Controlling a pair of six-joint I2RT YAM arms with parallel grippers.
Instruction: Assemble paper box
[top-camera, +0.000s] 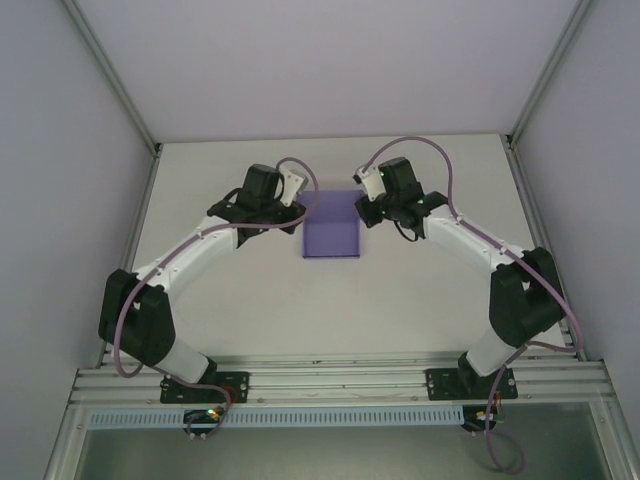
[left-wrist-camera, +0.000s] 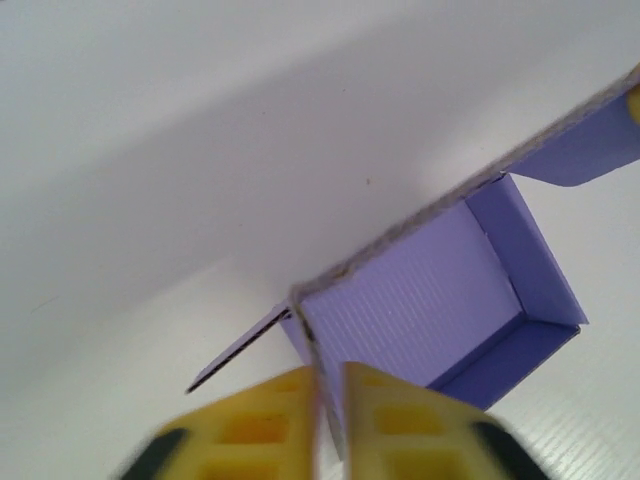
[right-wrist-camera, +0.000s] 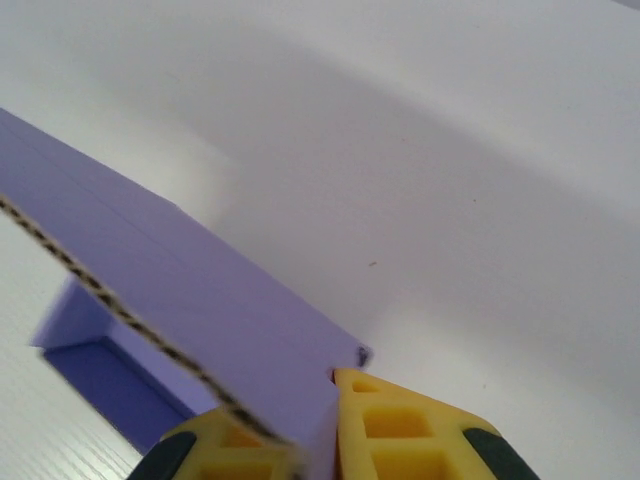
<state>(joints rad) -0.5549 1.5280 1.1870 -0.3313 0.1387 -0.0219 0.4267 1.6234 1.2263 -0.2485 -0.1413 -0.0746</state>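
Robotics laboratory test cell. A matte white rectangular tabletop (top-camera: 400, 310) is enclosed on three sides by plain pale grey wall panels (top-camera: 60, 200) set in slim aluminium corner posts (top-camera: 110, 75). A white-and-black jointed left robot arm (top-camera: 200, 255) and its right counterpart (top-camera: 470, 240) are bolted to a slotted silver aluminium rail (top-camera: 330, 380) at the near edge, trailing loose mauve-grey cables (top-camera: 125, 350).
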